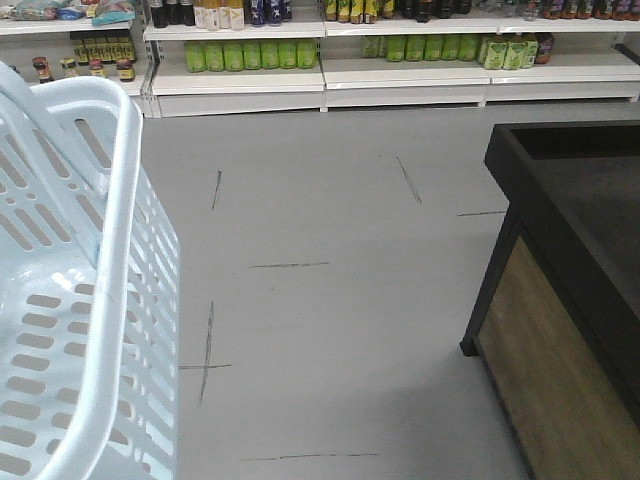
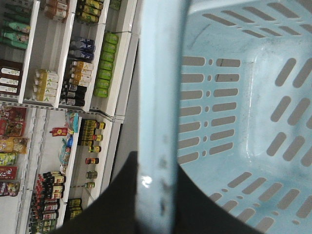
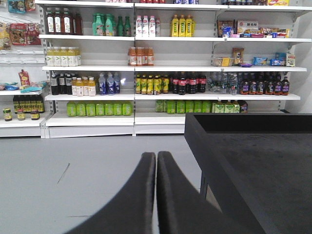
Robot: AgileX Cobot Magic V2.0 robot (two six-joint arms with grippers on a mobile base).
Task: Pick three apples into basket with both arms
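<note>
"Left gripper (image 2: 157, 165): how does it stand?"

"Clamped on the basket (image 2: 253, 97). In the left wrist view its two black fingers (image 2: 122, 200) sit one on each side of the pale blue rim (image 2: 158, 73), pressed against it. The rim runs straight up the picture between them."

"And where is the basket?"

"It fills the left edge of the front view, close to the camera. Its slotted wall and rounded rim slant down the picture there. The wrist view looks into it past the rim and shows slotted walls and part of the bottom. Whether it rests on anything, I cannot tell."

"What about the right gripper (image 3: 156, 156)?"

"Its fingers are together, with only a thin line between them, and they hold nothing. It points level towards the shelves (image 3: 170, 68), above the grey floor (image 1: 330, 200). The black table (image 3: 263, 165) is just to its right."

"So the right gripper is nowhere near the basket?"

"No view shows the two together, so I cannot tell how far apart they are."

"What else is around?"

"The floor carries several thin dark marks (image 1: 290, 265), some of them crossing. The table has a raised black edge and a wood-grain side (image 1: 545, 350). In the front view it stands at the right, well apart from the basket. White shelves run along the far wall. A row of green bottles (image 1: 250, 55) sits on a low shelf, with yellow, orange and dark bottles on the shelves above."
</note>
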